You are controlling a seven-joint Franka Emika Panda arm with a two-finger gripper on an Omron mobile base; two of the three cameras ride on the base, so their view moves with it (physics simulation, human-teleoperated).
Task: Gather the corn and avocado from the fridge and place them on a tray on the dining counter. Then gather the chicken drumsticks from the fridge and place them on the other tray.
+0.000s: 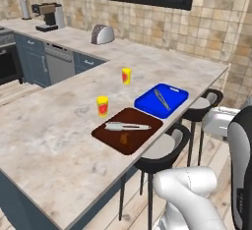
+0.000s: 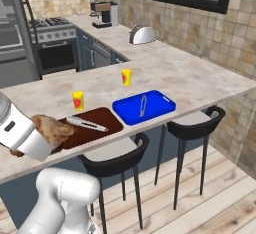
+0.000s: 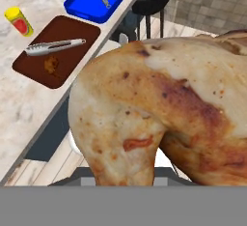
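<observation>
My gripper (image 2: 39,141) is shut on a roasted chicken drumstick (image 3: 159,109), whose golden-brown bulk hides the fingertips in the hand view. In the right base view the drumstick (image 2: 51,129) hangs by the counter's front edge, just left of the brown tray (image 2: 102,119). That brown tray (image 1: 147,116) carries metal tongs (image 1: 127,126) and a small brown piece (image 1: 124,138). Beside it lies the blue tray (image 1: 174,96), also with tongs (image 1: 162,99). Both the brown tray (image 3: 79,27) and the blue tray (image 3: 79,3) appear at the upper left of the hand view. The corn and avocado are out of view.
Two yellow bottles (image 1: 102,106) (image 1: 126,75) stand on the dining counter (image 1: 49,140) behind the trays. Black stools (image 1: 162,150) (image 1: 204,103) line the counter's front edge. A toaster (image 1: 102,35) and a coffee machine (image 1: 47,16) sit on the back counter; the stove (image 2: 55,48) is at the left.
</observation>
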